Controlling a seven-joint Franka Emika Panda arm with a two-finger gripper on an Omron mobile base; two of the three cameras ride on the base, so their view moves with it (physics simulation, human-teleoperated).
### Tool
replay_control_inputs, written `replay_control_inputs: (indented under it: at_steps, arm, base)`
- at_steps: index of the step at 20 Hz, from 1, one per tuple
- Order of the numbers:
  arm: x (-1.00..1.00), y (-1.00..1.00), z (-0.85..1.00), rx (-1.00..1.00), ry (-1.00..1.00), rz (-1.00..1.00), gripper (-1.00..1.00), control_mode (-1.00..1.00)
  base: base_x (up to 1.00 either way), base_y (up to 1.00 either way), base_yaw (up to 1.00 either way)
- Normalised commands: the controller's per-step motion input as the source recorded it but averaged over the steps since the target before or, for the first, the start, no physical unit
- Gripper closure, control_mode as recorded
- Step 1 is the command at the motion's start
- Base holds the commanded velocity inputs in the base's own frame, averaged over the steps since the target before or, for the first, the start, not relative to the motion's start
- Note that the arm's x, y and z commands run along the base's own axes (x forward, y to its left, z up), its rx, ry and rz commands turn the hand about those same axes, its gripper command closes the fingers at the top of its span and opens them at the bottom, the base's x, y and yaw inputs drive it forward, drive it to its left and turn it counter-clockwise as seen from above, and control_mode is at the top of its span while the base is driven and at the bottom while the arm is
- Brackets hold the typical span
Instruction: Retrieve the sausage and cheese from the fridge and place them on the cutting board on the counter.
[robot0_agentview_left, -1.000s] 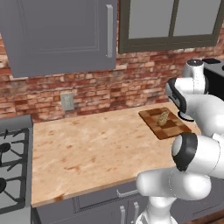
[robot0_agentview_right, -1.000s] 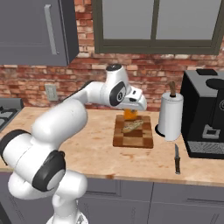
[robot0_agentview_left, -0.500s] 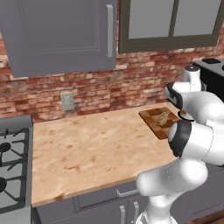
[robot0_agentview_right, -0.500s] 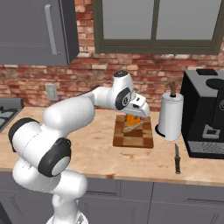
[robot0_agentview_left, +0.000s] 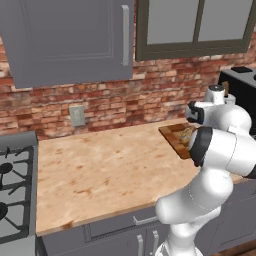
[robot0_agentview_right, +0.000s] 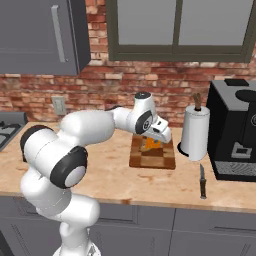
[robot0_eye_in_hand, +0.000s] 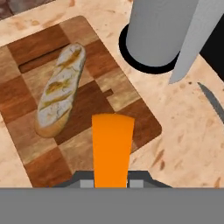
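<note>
Your left base view looks forward and down from behind the arm's left, taking in the counter (robot0_agentview_left: 100, 170) with the cutting board (robot0_agentview_left: 176, 137) at right of frame. Your right base view faces the same cutting board (robot0_agentview_right: 152, 156) from the other side, at centre frame. Your hand view sits close above it, looking down.

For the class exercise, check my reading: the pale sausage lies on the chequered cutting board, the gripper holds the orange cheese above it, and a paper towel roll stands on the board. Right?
One slip: the paper towel roll stands on the counter beside the cutting board, not on it, as the hand view shows. The sausage and the cheese in the gripper are as said.
</note>
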Motion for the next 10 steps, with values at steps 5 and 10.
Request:
replay_control_inputs:
  at_steps: [5,10]
  arm:
    - [0.54,-0.19,-0.32,0.05,0.0,-0.04,1.0,-1.0]
    - [0.54,-0.21,-0.33,0.04,0.0,-0.04,1.0,-1.0]
  base:
    - [0.0,0.0,0.0]
    - [0.0,0.0,0.0]
